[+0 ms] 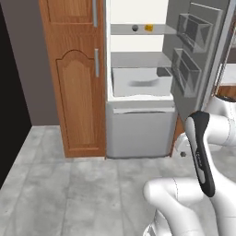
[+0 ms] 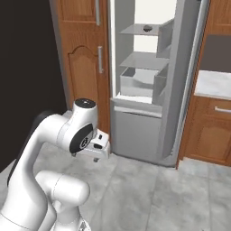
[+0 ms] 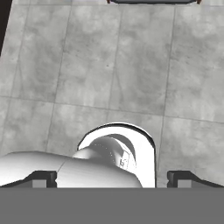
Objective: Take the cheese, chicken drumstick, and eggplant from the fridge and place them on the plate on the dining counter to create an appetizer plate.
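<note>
The fridge [image 1: 138, 124] stands open ahead, its door [image 1: 193, 50] swung out to the right. On its upper shelf lie the dark rounded eggplant [image 1: 135, 28] and, just right of it, the small yellow cheese [image 1: 149, 28]. From the right base view the eggplant [image 2: 147, 28] is a dark lump on that same shelf. The chicken drumstick, the plate and the dining counter are out of view. My gripper [image 2: 95, 158] hangs low on the folded arm, well short of the fridge and pointing at the floor. Its fingertips [image 3: 41, 178] stand wide apart and open, with nothing between them.
A brown wooden cupboard [image 1: 76, 78] with grey bar handles stands left of the fridge. A wavy-fronted drawer [image 1: 140, 83] sits under the lower shelf. Right of the open door are wooden cabinets with a white top [image 2: 214, 83]. Grey tiled floor [image 1: 69, 193] lies in front.
</note>
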You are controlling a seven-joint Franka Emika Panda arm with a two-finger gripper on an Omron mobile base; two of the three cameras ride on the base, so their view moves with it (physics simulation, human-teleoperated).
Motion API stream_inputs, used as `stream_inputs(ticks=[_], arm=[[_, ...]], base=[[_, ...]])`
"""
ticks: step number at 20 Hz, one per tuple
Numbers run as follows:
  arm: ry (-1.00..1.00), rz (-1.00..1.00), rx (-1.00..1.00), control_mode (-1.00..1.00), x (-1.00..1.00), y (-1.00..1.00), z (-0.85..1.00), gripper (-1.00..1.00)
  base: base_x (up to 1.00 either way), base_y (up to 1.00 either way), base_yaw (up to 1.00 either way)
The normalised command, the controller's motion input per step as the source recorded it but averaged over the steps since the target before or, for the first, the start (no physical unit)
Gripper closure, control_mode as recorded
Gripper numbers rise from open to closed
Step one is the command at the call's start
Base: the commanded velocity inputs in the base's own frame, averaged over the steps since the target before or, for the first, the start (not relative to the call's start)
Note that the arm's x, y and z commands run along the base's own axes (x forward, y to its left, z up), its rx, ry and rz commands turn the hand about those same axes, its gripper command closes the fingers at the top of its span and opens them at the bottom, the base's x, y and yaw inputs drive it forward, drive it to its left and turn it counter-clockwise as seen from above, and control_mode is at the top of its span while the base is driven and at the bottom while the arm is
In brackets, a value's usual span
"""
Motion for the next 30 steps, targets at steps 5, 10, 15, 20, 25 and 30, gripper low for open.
stream_inputs(ticks=[5, 10, 15, 20, 25, 30], arm=[[0.0, 0.0, 0.0, 1.0, 0.0, 0.0, 0.0, -1.0], [0.0, 0.0, 0.0, 1.0, 0.0, 0.0, 0.0, -1.0], [0.0, 0.0, 0.0, 1.0, 0.0, 0.0, 0.0, -1.0], [0.0, 0.0, 0.0, 1.0, 0.0, 0.0, 0.0, -1.0], [0.0, 0.0, 0.0, 1.0, 0.0, 0.0, 0.0, -1.0], [0.0, 0.0, 0.0, 1.0, 0.0, 0.0, 0.0, -1.0]], base=[[1.0, 0.0, 0.02], [1.0, -0.01, 0.02], [1.0, 0.0, 0.03], [1.0, 0.0, 0.03], [0.91, -0.01, 0.02], [0.36, -0.11, 0.0]])
